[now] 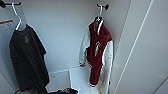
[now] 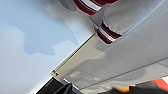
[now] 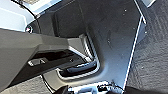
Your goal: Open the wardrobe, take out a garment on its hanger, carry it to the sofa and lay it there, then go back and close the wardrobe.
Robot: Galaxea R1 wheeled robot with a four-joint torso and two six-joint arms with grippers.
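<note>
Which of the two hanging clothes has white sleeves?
The dark red jacket on the right hanger; the other is a plain dark grey T-shirt.

Red-white garment (image 1: 97, 53) on hanger (image 1: 100, 13), inside open wardrobe (image 1: 140, 50)

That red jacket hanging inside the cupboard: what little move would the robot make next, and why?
Probably raise the left arm toward the hanger. The red jacket hangs untouched from its hook in the open wardrobe, and the left wrist view looks up at the jacket's striped cuffs, so that arm seems low.
</note>
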